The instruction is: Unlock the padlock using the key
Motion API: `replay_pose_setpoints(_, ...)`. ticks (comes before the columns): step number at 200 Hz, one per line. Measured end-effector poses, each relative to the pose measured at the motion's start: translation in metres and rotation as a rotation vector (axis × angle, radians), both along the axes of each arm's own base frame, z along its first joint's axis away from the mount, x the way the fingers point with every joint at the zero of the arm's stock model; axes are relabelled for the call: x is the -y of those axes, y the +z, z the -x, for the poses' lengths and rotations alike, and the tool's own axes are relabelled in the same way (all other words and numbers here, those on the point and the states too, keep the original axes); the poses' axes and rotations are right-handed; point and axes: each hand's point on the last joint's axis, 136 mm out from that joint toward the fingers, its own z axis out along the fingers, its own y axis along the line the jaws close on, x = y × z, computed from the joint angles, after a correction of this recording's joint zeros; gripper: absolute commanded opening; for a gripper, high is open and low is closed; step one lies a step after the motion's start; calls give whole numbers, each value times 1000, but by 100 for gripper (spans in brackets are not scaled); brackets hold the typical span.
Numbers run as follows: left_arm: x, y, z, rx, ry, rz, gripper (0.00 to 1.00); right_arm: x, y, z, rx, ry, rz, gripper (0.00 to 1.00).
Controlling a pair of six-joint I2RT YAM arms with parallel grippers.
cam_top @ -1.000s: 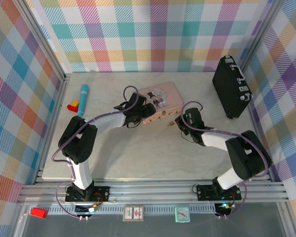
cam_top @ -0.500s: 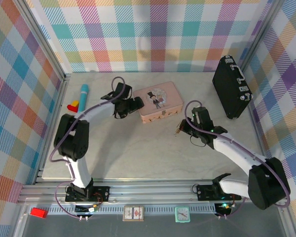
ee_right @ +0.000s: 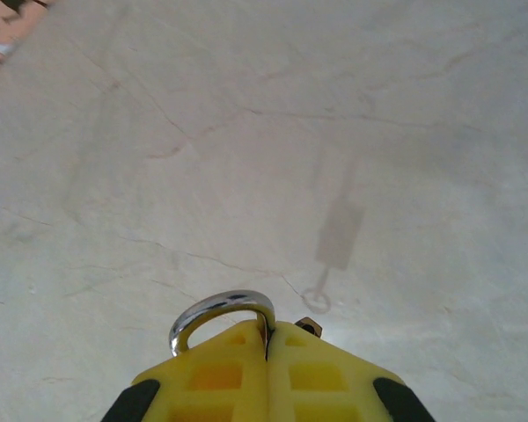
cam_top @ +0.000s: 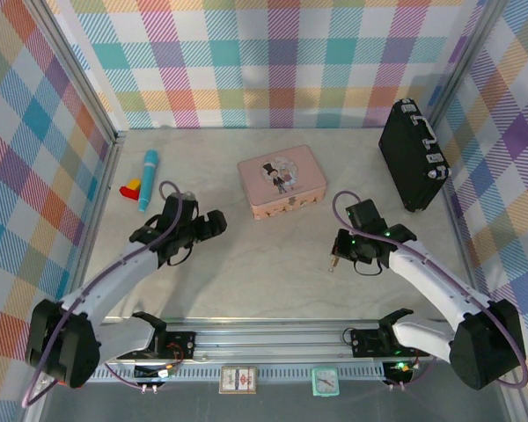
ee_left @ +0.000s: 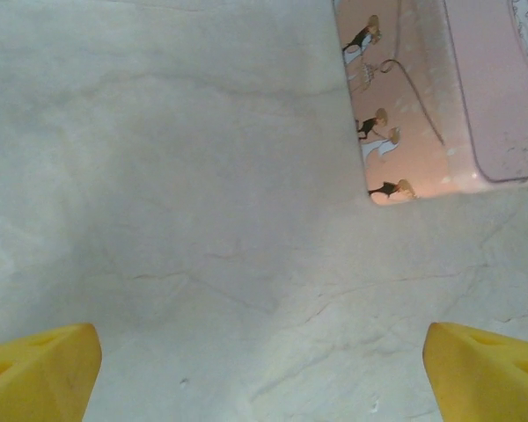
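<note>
Far left of the table [cam_top: 264, 281]: teal cylinder [cam_top: 148, 167] lying flat, small red and yellow block [cam_top: 130, 187] just beside it on its left. The cylinder's near end is close to the left arm.

Left gripper [cam_top: 213, 224] sits low over bare tabletop, between the teal cylinder and the pink tin [cam_top: 282, 182], pointing right toward the tin. On the left wrist camera, the left gripper [ee_left: 264, 369] has its 2 yellow fingers [ee_left: 40, 369] spread to opposite corners, wide apart, with nothing between them but marble. The tin's corner [ee_left: 440, 97] is ahead and to the right, not touching.

Centre: the pink tin is closed, lid picture facing up, resting on the table toward the back.

Right of centre: right gripper [cam_top: 341, 250] hangs in front of the tin and to its right, near but apart. Its fingers are pressed together on the padlock [cam_top: 333, 260], which pokes out at the tip as a tiny brass speck. On the right wrist camera, the right gripper [ee_right: 268, 338] has both yellow pads closed, with the padlock's silver shackle [ee_right: 213, 305] arching out from between them and a bit of brass just to the right of the seam. The padlock is off the table; its shadow falls on the marble ahead. The key is too small to pick out, so I can't tell where it is.

Far right: black case [cam_top: 412, 154] standing near the right wall, well apart from the right arm.
</note>
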Motion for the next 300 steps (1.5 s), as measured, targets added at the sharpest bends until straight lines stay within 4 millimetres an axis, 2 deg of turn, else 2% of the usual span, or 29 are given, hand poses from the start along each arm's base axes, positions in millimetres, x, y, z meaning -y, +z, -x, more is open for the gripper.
replay_pose_setpoints(19, -6, 5, 8, 35, -2, -7, 95, 6, -9, 7, -52, -17, 34, 0)
replay_pose_setpoints(59, -7, 15, 9, 79, -15, -10, 95, 8, -32, 10, -140, -30, 72, 0)
replay_pose_setpoints(105, -8, 0, 15, 66, -25, -13, 96, 1, -56, 2, -203, -25, 88, 0)
replay_pose_setpoints(133, -9, -8, 20, 67, -29, -8, 96, -1, -66, -1, -226, -23, 95, 0)
replay_pose_setpoints(195, -7, -1, 18, 109, -33, 13, 98, -12, -76, -16, -237, -6, 87, 0)
replay_pose_setpoints(208, -7, 0, 17, 113, -34, 14, 100, -13, -76, -16, -235, -3, 87, 6)
replay_pose_setpoints(226, -6, 2, 16, 123, -35, 16, 100, -13, -76, -16, -231, 7, 90, 19)
replay_pose_setpoints(248, -7, 5, 16, 135, -32, 15, 100, -12, -73, -17, -219, 20, 99, 29)
replay_pose_setpoints(270, -13, 9, 17, 148, -19, -5, 100, -10, -65, -19, -184, 23, 106, 43)
replay_pose_setpoints(300, -22, 20, 18, 168, -4, -53, 100, -7, -47, -22, -120, 29, 107, 53)
